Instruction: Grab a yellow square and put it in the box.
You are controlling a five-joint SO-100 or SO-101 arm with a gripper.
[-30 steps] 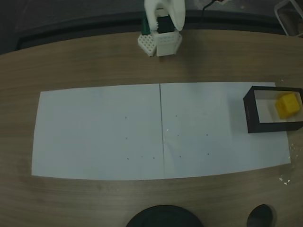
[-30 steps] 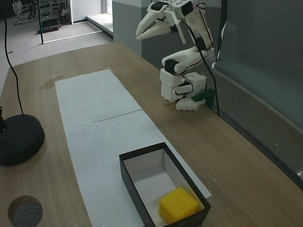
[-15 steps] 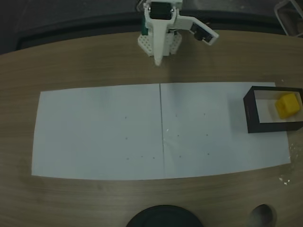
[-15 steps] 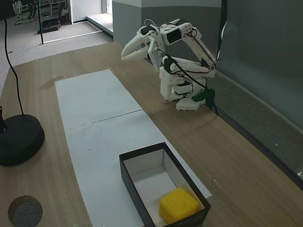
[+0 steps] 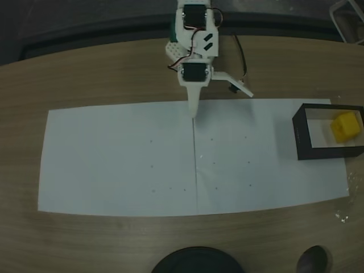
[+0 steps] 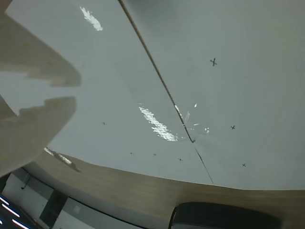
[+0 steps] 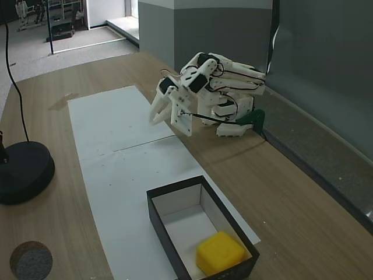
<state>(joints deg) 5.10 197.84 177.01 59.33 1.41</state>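
Your small bright yellow cube-like block with rounded edges (image 7: 220, 252) sits inside the small rectangular box with black outer walls and a pale inside (image 7: 172, 202), on the floor of the box at its near end in a fixed view, close against the end wall. In a fixed view from above, the same yellow block (image 5: 346, 126) lies at the right-hand end of the box (image 5: 301, 132), which rests at the right edge of the white paper sheets (image 5: 119, 159) spread over the brown wooden bench (image 5: 102, 74). The box straddles the paper's border, partly on the sheets and partly on bare wood. Well apart from the box, your white printed arm (image 7: 224, 87) is folded low over its base at the far side of the bench, and the pincer (image 7: 157, 116) points down at the paper near the seam where the two sheets meet (thin pen crosses dot the paper around that seam). In a fixed view from above, the pincer (image 5: 194, 112) tapers to a tip right at the paper's upper edge. Its two fingers are shut with nothing between them, and the wrist view shows a pale finger (image 6: 33, 129) at the left edge over bare paper. A round black base (image 7: 23, 172) with a thin cable rising from it stands on the bench beside the paper, and a dark round hole (image 7: 30, 260) shows near the bench's near corner.
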